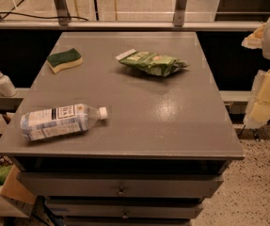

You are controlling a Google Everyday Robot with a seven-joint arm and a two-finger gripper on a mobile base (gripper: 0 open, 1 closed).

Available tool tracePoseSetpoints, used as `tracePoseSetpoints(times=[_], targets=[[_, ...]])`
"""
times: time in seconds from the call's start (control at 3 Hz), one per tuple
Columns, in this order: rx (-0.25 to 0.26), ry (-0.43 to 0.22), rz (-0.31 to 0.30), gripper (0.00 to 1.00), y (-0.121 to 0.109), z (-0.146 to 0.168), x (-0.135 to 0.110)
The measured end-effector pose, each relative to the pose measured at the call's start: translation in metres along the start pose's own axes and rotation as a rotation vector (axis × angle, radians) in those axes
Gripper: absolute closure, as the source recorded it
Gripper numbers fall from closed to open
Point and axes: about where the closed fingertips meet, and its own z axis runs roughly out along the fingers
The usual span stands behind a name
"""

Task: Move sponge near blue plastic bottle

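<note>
Dark green on top and pale yellow beneath, the sponge (65,60) lies flat at the back left of the grey surface (162,112). Its long axis runs roughly left to right, with the right end turned a little toward the back. The claw (267,91) shows only as a pale, blurred shape at the right edge of the view, beyond the right side of the surface, and it is wide open and holding nothing. From there the sponge is well apart, across the whole width and past the crinkly green snack bag (153,62) that lies between them at the back. The bottle (61,121) lies on its side near the front left corner, white cap pointing right, almost straight in front of the sponge with bare surface between them. My judgement is that the reach must go left over or behind the bag, and the carry is then a short pull toward the front. A white pump dispenser (3,81) stands on a ledge to the left. Drawers (120,185) sit below, and the floor (261,182) is speckled.
</note>
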Motion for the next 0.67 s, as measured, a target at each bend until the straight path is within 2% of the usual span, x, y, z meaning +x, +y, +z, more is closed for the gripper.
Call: tracePoseSetpoints(times=[0.33,0.67], targets=[[0.000,0.000,0.000,0.00,0.000,0.000,0.000],[0.021,-0.046,0.012,0.00,-0.014,0.004,-0.004]])
